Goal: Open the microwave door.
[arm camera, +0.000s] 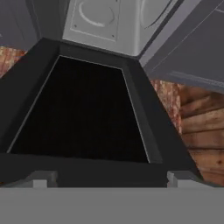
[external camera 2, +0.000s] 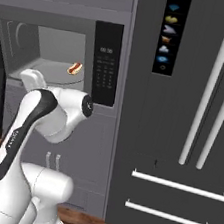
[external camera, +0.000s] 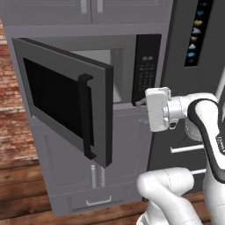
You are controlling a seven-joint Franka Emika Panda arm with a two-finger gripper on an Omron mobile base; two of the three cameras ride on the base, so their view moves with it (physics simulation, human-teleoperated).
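Observation:
The microwave door (external camera: 52,96) stands swung well out to the left, with its black bar handle (external camera: 85,116) on the free edge. Behind it the microwave (external camera: 146,66) shows its pale interior (external camera 2: 52,50) and black button panel (external camera 2: 105,65). My gripper (external camera: 140,103) hangs just right of the door's free edge, at the lower right corner of the opening. It touches nothing. In the hand view the gripper (arm camera: 109,179) is open. Its fingertips (arm camera: 43,178) stand wide apart and face the inner side of the door (arm camera: 83,113), with nothing between them.
A hot dog (external camera 2: 74,68) lies on the turntable inside. The tall dark fridge (external camera 2: 183,119) stands close on the right. Grey cabinet doors (external camera: 101,154) and a drawer sit below the microwave. A brick wall (external camera: 13,110) and wooden floor are at the left.

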